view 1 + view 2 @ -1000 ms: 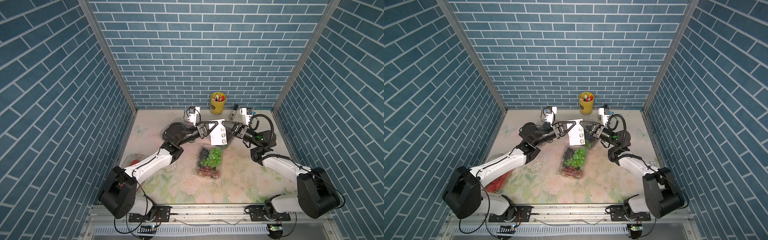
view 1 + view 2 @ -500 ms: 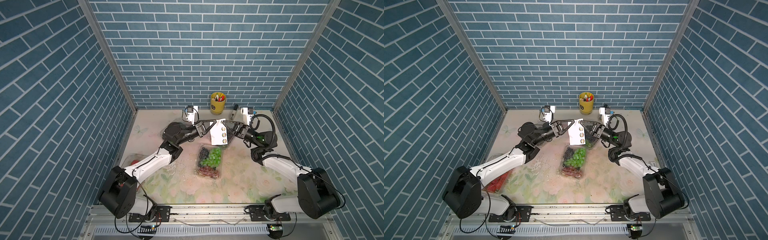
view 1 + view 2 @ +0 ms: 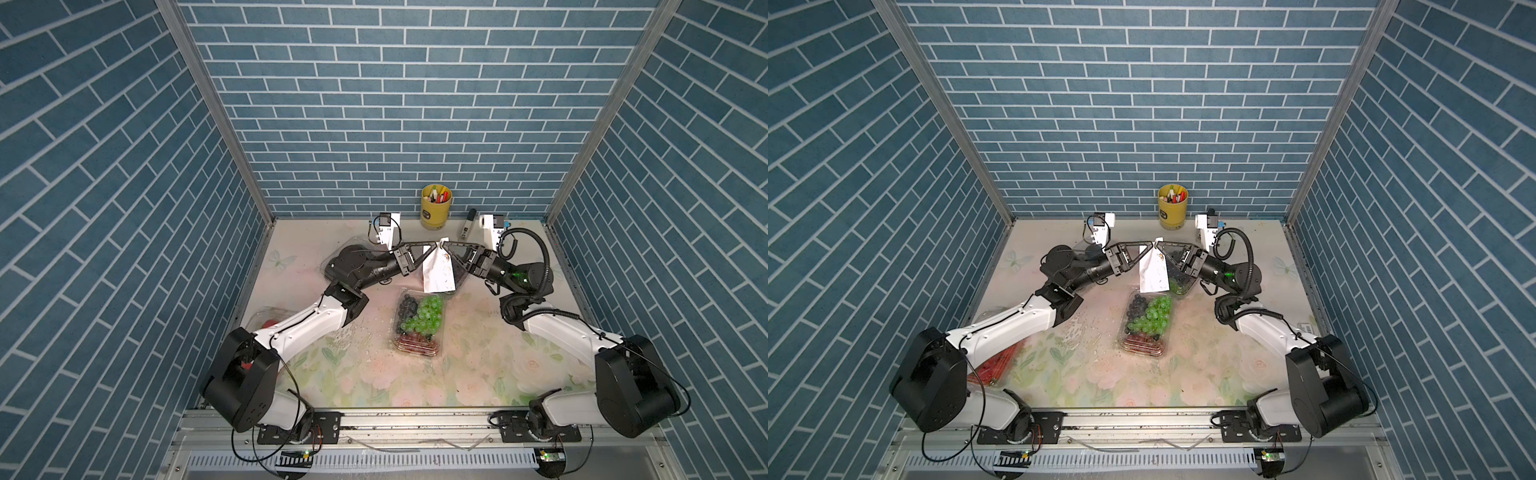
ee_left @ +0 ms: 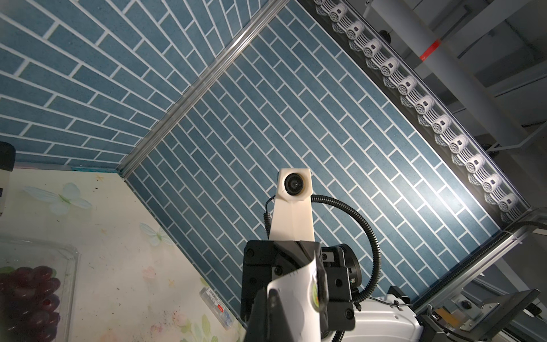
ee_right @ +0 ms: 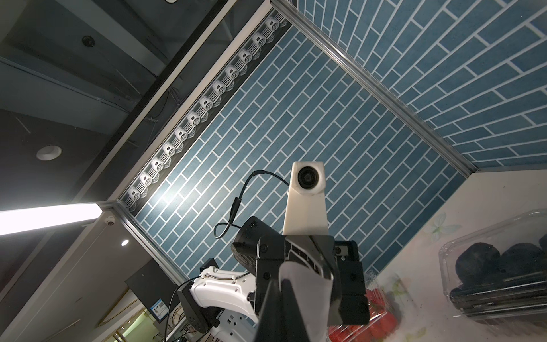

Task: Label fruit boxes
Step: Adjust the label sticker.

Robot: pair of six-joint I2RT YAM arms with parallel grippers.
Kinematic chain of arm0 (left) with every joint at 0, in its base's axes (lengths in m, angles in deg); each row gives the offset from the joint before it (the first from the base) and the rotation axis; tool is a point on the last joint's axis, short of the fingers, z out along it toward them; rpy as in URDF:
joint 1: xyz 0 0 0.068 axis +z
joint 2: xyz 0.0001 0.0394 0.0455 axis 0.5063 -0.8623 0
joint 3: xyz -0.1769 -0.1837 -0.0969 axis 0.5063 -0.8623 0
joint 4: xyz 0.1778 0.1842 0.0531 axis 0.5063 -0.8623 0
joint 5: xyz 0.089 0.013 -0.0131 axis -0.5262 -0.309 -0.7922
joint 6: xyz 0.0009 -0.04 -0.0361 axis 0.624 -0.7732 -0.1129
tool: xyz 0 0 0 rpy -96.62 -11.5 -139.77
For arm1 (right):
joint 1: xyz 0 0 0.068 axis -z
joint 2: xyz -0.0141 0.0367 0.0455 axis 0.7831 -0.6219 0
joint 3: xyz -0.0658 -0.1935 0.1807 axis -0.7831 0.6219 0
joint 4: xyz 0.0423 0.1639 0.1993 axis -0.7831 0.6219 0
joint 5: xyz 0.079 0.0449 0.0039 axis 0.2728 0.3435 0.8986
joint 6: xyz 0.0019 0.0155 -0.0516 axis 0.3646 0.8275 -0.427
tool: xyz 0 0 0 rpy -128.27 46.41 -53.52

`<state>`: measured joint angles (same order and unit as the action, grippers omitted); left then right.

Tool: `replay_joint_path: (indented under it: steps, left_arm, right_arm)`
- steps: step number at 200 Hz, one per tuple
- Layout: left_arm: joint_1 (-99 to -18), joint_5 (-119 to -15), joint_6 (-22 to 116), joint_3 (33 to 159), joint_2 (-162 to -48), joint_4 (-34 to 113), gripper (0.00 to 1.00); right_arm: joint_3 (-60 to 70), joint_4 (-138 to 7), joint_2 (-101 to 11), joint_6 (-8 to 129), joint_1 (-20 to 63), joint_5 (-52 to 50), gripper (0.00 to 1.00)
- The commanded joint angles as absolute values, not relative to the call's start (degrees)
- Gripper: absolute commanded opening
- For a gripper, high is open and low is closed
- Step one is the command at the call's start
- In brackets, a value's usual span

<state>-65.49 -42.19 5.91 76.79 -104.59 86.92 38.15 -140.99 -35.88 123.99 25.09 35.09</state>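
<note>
Two claws: my left gripper (image 3: 432, 249) and right gripper (image 3: 446, 250) pinch the sticker sheet (image 3: 437, 277) by its top edge.
Grape box (image 3: 417, 322): on the mat (image 3: 478, 365), just below the sheet.
Handling: light, thin, probably crushable; I'd hold the rim.

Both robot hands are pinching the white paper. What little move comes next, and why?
Probably the right gripper peels gently away while the left gripper holds. Both are shut on the top of the sticker sheet, which hangs above the table near the mixed-grape box.
</note>
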Motion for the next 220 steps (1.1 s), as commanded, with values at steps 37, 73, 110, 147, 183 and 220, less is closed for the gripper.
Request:
replay_joint_path:
  steps: [37, 73, 110, 147, 183, 220]
  left_arm:
    - [-65.75, -41.80, 6.08, 77.88, -103.03, 89.62, 0.00]
    - [-65.75, -41.63, 6.20, 77.97, -102.29, 89.26, 0.00]
    - [-65.75, -41.48, 6.23, 78.05, -103.02, 89.18, 0.00]
    - [-65.75, -41.47, 5.84, 78.49, -104.74, 89.52, 0.00]
    - [-65.75, -41.56, 5.85, 78.41, -104.62, 89.58, 0.00]
    - [-65.75, -41.63, 5.99, 78.36, -104.28, 89.37, 0.00]
  right_arm:
    - [36.37, -144.26, -37.02, 125.77, 24.60, 35.98, 0.00]
    - [35.95, -144.27, -38.00, 125.77, 24.61, 35.97, 0.00]
    - [35.93, -144.34, -37.93, 125.77, 24.54, 36.15, 0.00]
    - [35.41, -144.36, -37.31, 125.68, 23.88, 36.72, 0.00]
    - [35.13, -144.38, -38.06, 125.69, 23.03, 36.81, 0.00]
    - [34.80, -144.37, -38.87, 125.33, 22.04, 36.73, 0.00]
